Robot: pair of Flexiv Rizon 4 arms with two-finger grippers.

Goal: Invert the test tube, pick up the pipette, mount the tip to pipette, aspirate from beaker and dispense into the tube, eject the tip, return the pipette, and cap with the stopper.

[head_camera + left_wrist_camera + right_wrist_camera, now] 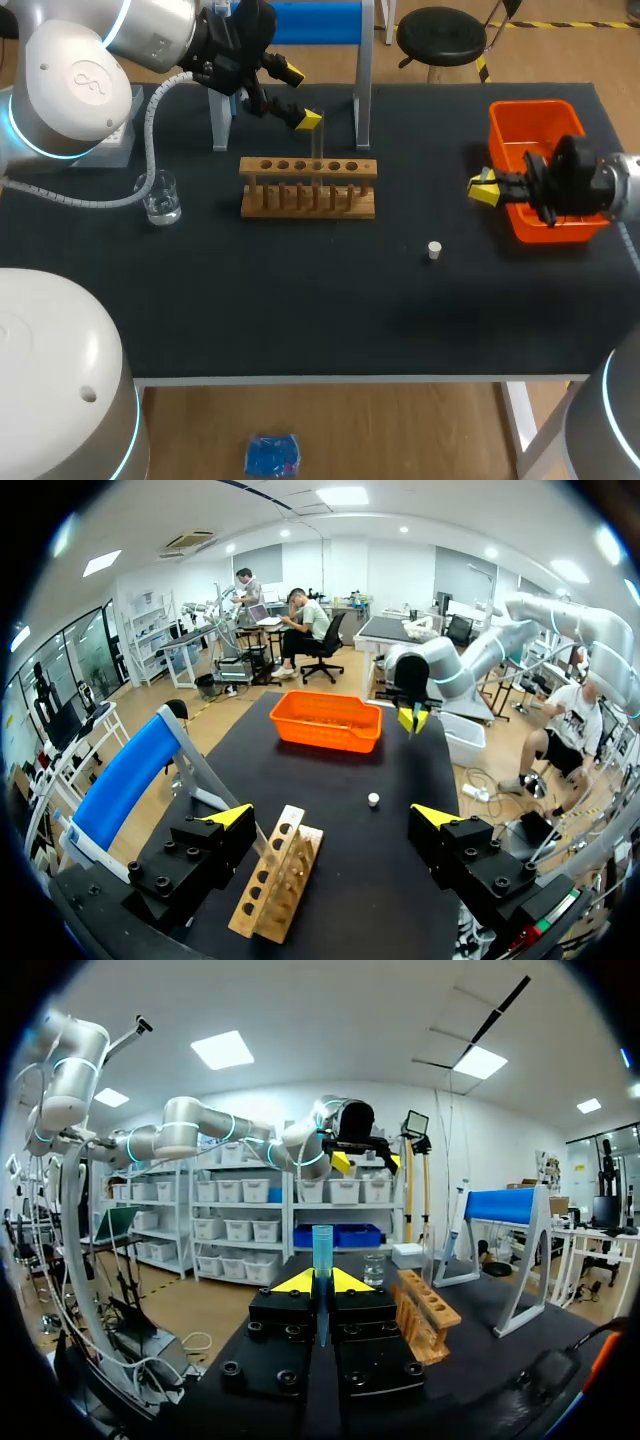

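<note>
Above the tube rack (308, 188), the left gripper (300, 96) hung, jaws wide apart. Beside the orange bin (527, 104) at the edge of the table (330, 310), the right gripper (484, 187) pinched a blue pipette tip (321, 1250).

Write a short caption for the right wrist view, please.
Right gripper shut on a blue pipette tip, with the wooden rack ahead.
</note>
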